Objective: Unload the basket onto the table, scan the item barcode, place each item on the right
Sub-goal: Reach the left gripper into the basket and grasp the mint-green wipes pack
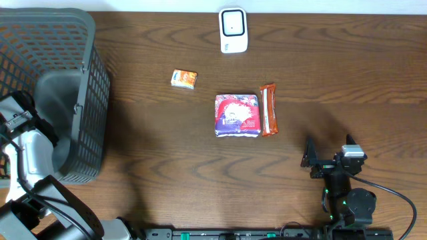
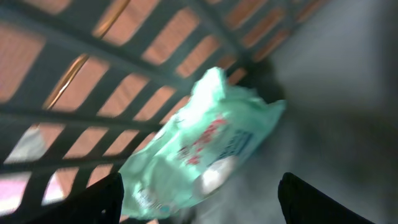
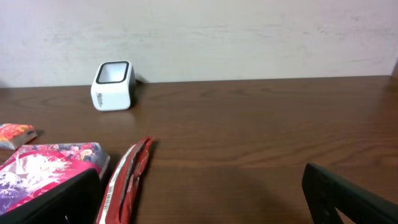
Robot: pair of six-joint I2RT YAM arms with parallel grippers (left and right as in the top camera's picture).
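Reaching into the grey mesh basket [image 1: 87, 87] at 9 o'clock, the left arm [image 1: 30, 150] hung with the left jaws released, spread either side of a mint-green packet [image 2: 205, 143] lying inside. The right arm [image 1: 343, 183] crouched low at 5 o'clock, the right jaws wide and empty, facing 12 o'clock, where the barcode scanner [image 1: 233, 30] stood. A pink packet [image 1: 236, 115] lay at centre, an orange bar [image 1: 268, 110] just beside it at 3 o'clock.
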